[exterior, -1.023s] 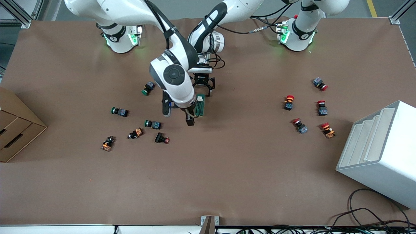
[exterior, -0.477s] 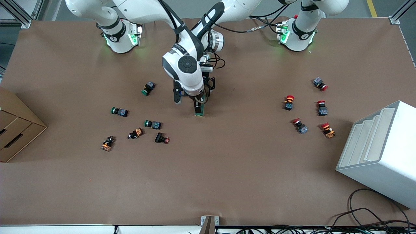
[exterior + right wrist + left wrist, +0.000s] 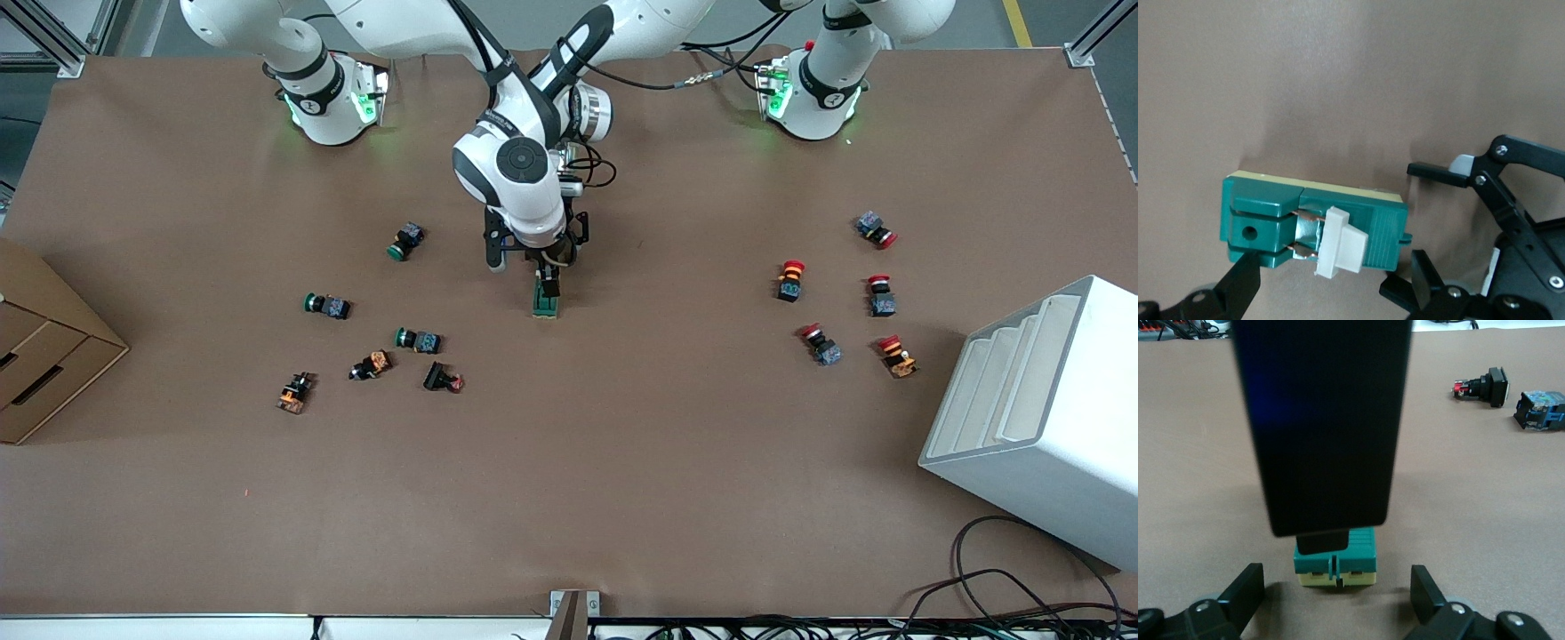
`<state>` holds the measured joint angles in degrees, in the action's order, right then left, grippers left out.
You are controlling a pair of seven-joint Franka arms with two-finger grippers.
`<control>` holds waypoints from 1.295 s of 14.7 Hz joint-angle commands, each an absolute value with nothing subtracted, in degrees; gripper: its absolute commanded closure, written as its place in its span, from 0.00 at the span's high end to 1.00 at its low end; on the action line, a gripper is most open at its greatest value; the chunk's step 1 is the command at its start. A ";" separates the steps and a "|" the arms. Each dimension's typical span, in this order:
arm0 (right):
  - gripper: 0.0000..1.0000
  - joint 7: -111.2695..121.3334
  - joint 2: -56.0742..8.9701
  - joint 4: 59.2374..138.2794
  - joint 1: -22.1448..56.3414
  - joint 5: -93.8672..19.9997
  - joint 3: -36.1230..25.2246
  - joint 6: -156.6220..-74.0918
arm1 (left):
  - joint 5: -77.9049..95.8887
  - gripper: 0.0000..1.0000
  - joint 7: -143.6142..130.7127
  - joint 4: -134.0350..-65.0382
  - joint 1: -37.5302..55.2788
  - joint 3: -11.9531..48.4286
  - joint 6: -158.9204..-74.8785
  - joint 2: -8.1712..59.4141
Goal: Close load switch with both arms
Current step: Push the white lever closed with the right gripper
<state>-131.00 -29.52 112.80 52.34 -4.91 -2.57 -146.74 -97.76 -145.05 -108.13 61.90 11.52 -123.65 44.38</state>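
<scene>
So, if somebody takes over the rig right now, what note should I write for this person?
Left gripper: open, low at one end of the load switch, not gripping it.
Right gripper: open, over the switch, close to its white handle.
The switch lies mid-table.
Done: both arms are at the switch.
Left: the handle stands raised with the copper blades showing, so the switch is not closed. Probably hold the body and press the handle down.

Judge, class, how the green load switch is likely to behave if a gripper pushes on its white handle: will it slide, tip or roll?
The load switch looks like a stiff moulded block lying flat, so rolling seems unlikely. It is small and unfixed on the smooth brown table, so it may slide. Its white handle sticks up, so a sideways push could tip it.
</scene>
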 commanded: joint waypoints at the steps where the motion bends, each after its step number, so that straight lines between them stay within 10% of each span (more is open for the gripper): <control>1: 1.00 -132.10 -28.12 115.31 53.17 -4.40 -3.78 -149.76 | -98.17 0.97 -146.69 -107.23 62.14 11.25 -124.98 46.76; 19: 1.00 -131.22 -28.48 110.66 50.10 -1.23 -5.80 -149.94 | -98.09 0.97 -147.30 -107.67 61.08 10.99 -125.07 45.79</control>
